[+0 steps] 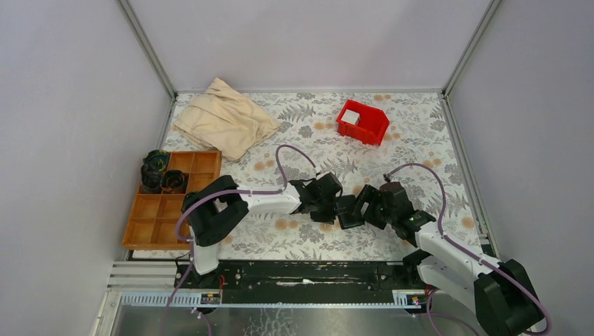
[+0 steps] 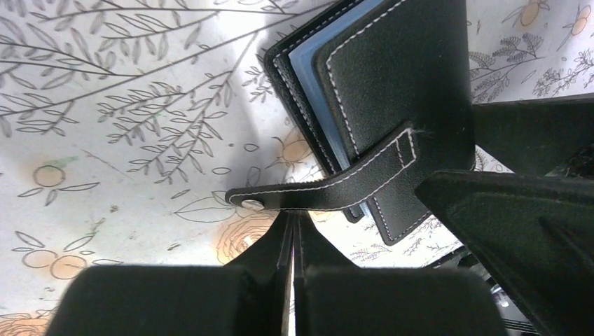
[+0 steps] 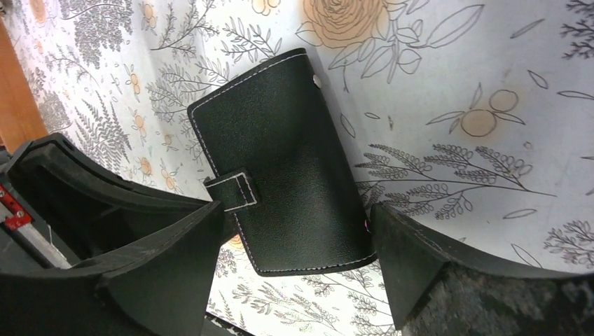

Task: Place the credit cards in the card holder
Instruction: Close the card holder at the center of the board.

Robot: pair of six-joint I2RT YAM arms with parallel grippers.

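card holder: top cut by frame | credit cards: only blue edge shows | white obj in red bin: too small

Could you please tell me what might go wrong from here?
The left gripper is shut right at the clasp tab's tip; whether it holds it is unclear, so the tab may slip free. The open right gripper straddles the card holder close beside the left one; they could collide.

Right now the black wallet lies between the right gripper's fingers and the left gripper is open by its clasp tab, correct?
No: the left gripper is shut, fingers together, in the left wrist view. The black wallet does lie between the fingers of the right gripper.
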